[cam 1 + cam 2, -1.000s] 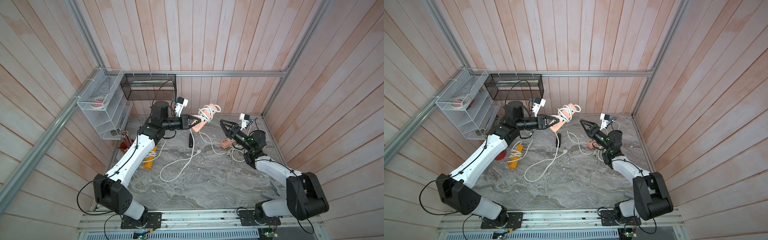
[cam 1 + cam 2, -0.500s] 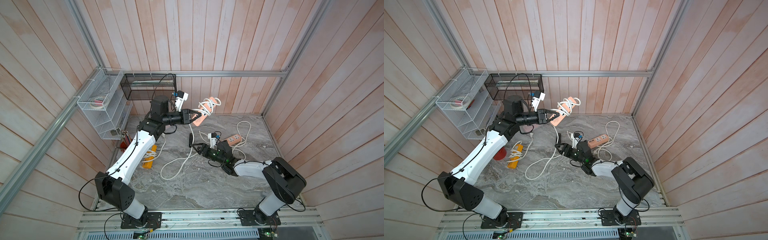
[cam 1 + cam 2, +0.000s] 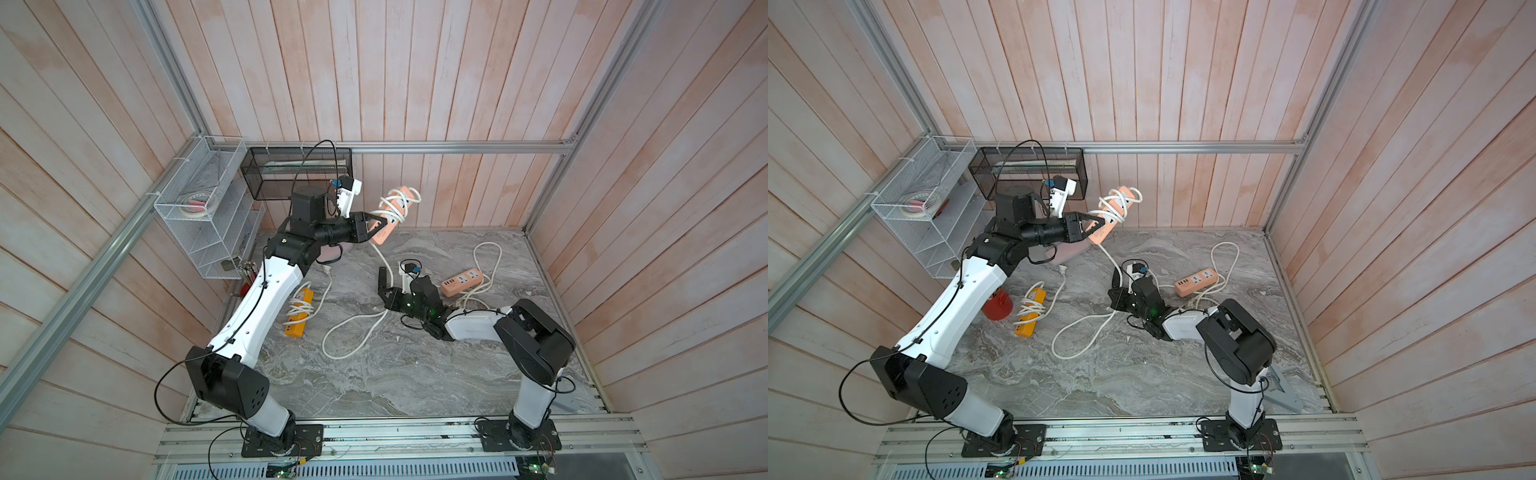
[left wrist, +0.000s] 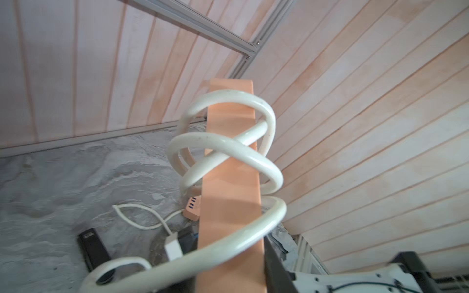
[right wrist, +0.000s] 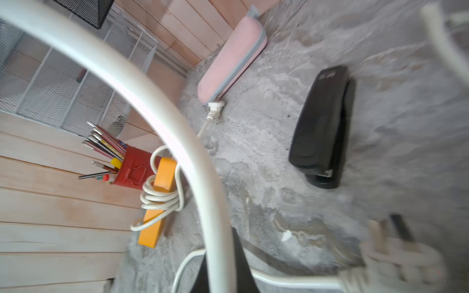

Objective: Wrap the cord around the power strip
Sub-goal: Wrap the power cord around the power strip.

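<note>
A salmon power strip [image 3: 394,206] [image 3: 1113,206] is held tilted up in the air near the back wall, with my left gripper [image 3: 376,226] [image 3: 1096,226] shut on its lower end. In the left wrist view the strip [image 4: 231,192] carries a few loose turns of white cord [image 4: 228,152]. The cord [image 3: 380,255] hangs down to the table and ends in a wide loop [image 3: 332,345]. My right gripper [image 3: 388,296] [image 3: 1115,297] sits low at the table's middle, shut on the cord [image 5: 157,106], which runs over its black finger [image 5: 241,266]. The cord's plug [image 5: 396,261] lies blurred beside it.
A second salmon strip [image 3: 462,282] with its own cord lies at the back right. A yellow strip [image 3: 298,311] bound in cord, a red pencil cup [image 3: 995,305], a pink case [image 5: 231,58] and a black stapler [image 5: 322,126] lie nearby. A wire rack [image 3: 199,216] and mesh basket [image 3: 297,174] stand at the back left.
My right arm swung from the back right down to the middle of the table and its open jaws closed on the cord. The left arm kept the strip aloft, shifting it slightly.
</note>
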Robot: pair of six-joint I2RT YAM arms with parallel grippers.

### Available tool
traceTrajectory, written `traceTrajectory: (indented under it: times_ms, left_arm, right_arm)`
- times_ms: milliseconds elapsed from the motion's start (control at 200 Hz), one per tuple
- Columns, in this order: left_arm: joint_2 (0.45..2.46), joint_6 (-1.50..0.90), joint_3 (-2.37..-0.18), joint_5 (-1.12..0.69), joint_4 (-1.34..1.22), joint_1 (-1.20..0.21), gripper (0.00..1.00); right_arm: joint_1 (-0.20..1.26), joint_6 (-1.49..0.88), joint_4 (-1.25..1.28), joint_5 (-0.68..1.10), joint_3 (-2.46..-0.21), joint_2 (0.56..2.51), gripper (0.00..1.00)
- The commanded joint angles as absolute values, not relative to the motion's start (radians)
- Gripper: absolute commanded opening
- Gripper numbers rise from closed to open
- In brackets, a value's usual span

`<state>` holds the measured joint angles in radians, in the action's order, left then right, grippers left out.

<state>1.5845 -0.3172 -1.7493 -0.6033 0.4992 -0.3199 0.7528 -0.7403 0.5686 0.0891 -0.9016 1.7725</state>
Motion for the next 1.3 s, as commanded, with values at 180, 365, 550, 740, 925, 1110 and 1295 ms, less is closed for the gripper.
traceTrajectory:
  times_ms: [180,365,550,740,925,1110,1295]
  left_arm:
    - [1.660,0.158,-1.821,-0.077,0.719,-0.300,0.00]
    - [1.709,0.315,-1.732,0.078,0.730,-0.360,0.00]
    - [1.722,0.429,-1.663,-0.061,0.810,-0.488,0.00]
    - [1.636,0.537,-1.595,-0.387,0.888,-0.561,0.00]
    - [1.556,0.626,-1.550,-0.663,0.931,-0.604,0.00]
    - [1.472,0.578,-1.554,-1.014,0.793,-0.611,0.00]
    - [1.350,0.321,-1.503,-1.077,0.417,-0.540,0.00]
  right_arm:
    - [0.752,-0.035,0.154,-0.378,-0.838,1.454,0.00]
    - [0.771,0.351,0.419,-0.437,-0.792,1.217,0.00]
    - [0.679,0.444,0.328,-0.260,-1.035,1.257,0.00]
    - [0.491,0.375,0.105,-0.001,-1.267,1.415,0.00]
    - [0.385,0.298,0.008,0.285,-1.458,1.564,0.00]
    - [0.279,0.141,-0.027,0.642,-1.623,1.777,0.03]
    - [0.262,-0.078,0.282,0.746,-1.451,1.806,0.32]
